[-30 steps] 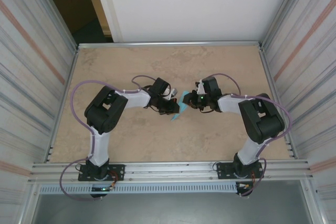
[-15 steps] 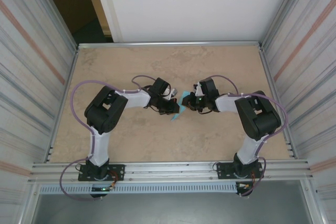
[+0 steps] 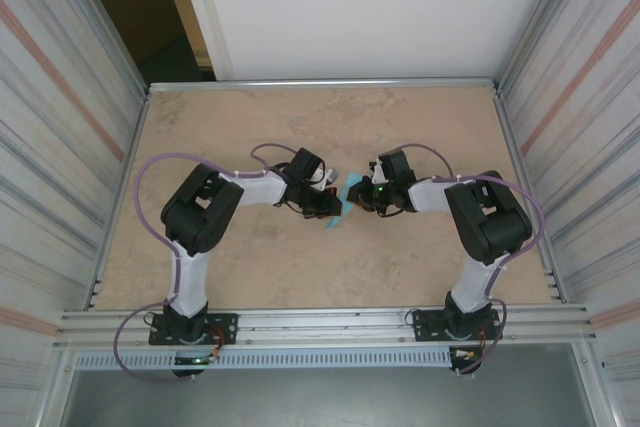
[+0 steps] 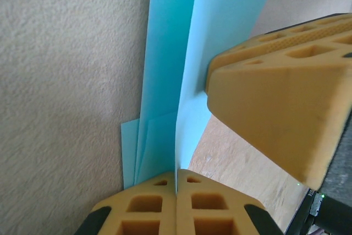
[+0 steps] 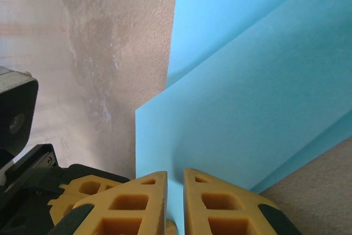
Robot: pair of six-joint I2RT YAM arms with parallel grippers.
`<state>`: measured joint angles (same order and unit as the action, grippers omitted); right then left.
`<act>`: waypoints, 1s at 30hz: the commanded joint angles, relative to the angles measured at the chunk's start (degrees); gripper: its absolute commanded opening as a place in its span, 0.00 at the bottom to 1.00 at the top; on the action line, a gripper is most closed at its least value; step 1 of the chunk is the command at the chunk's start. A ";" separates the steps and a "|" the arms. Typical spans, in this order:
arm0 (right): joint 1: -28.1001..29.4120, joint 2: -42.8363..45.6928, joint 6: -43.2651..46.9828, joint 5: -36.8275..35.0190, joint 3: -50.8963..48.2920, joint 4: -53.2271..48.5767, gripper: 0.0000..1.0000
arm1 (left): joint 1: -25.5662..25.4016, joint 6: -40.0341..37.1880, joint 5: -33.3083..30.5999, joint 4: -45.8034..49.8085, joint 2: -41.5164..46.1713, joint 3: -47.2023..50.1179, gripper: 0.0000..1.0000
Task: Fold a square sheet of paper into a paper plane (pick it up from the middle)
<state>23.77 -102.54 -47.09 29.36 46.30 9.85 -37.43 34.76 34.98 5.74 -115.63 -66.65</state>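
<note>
Fingers of left claw clamp the folded square sheet of paper (image 4: 165, 53), right claw part open at it.

Beige table (image 3: 250, 267) between striped walls (image 3: 60, 147).

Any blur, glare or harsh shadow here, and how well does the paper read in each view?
Top external: even light, no glare, paper tiny between the arms. Left wrist: left gripper and the paper folds sharp, no blur. Right wrist: sharp too, paper flat cyan without glare, right gripper part open at its edge.
</note>
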 commanded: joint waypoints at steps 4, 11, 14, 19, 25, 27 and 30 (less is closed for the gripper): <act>0.14 -0.91 -0.33 -2.46 1.26 -3.36 0.15 | 0.71 -0.49 -0.97 3.69 -2.13 0.08 0.04; 0.07 -1.95 -0.82 -2.80 1.32 -4.04 0.14 | 0.74 -0.49 -1.14 3.92 -1.79 0.12 0.05; -0.13 -2.07 -0.88 -3.39 1.51 -4.94 0.15 | 0.95 -0.74 -1.22 4.30 -1.37 0.20 0.07; -0.38 -2.80 -0.80 -3.88 1.94 -6.46 0.14 | 1.44 -0.92 -1.36 4.88 1.11 1.56 0.13; -0.40 -3.39 -0.59 -4.20 2.37 -7.73 0.14 | 1.68 -1.26 -0.30 5.72 4.54 4.10 0.15; -0.46 -3.48 -0.46 -4.13 2.55 -8.08 0.14 | 1.59 -1.15 0.07 5.81 5.51 4.68 0.16; -0.41 -3.72 -0.44 -4.01 2.68 -8.16 0.14 | 1.75 -1.38 -0.24 6.73 7.99 5.13 0.18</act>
<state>23.73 -104.14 -47.51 28.12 48.62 5.58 -36.18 34.50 34.89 8.64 -111.24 -62.63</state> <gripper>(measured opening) 0.141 0.175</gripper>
